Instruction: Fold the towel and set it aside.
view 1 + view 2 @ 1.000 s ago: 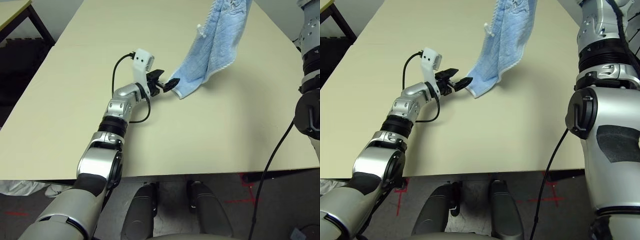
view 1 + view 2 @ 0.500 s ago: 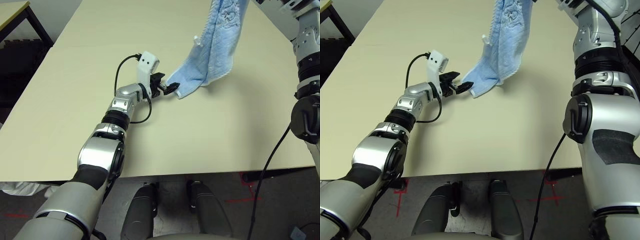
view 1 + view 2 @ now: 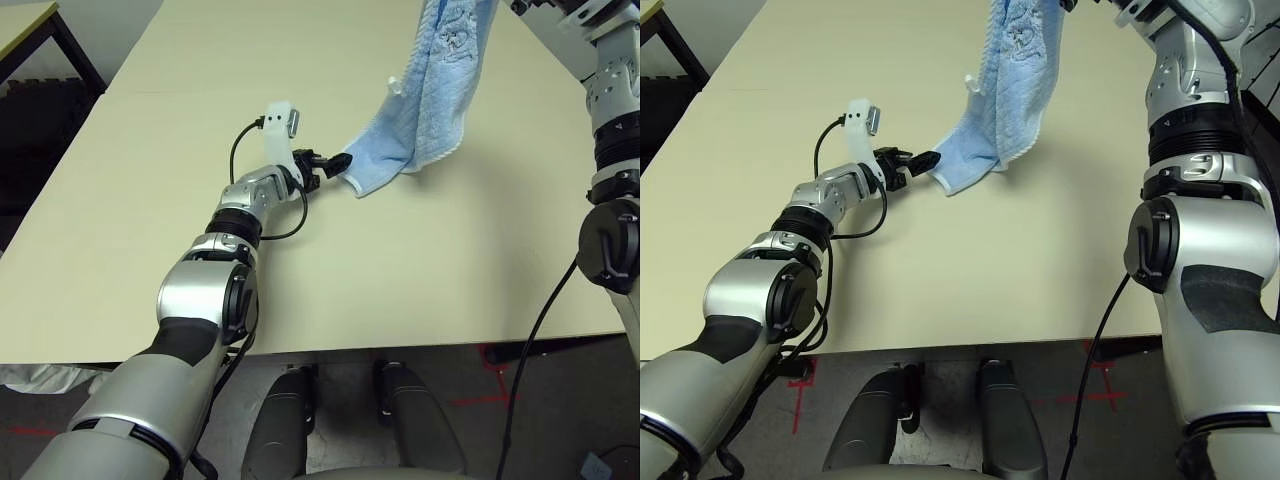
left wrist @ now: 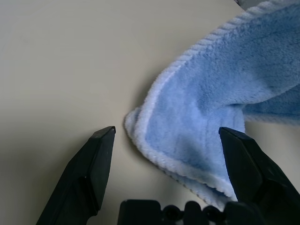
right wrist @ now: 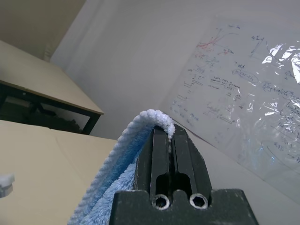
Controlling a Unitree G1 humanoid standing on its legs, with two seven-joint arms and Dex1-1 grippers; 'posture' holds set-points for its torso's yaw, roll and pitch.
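The light blue towel hangs from above the far right of the table, bunched lengthwise, with its lowest corner resting on the tabletop. High up, my right gripper is shut on the towel's top hem, and the cloth drapes down beside its fingers. My left gripper lies low on the table at that lowest corner. It is open, its black fingers spread either side of the whitish hem, which sits between them untouched.
The beige table stretches wide around the towel, with its front edge near my body. Another table with dark legs stands at the far left. A whiteboard hangs on the wall behind.
My left wrist has turned and lowered slightly, bringing its open fingers around the towel's lower corner. The right arm shifted a little early on; the towel hangs much as before.
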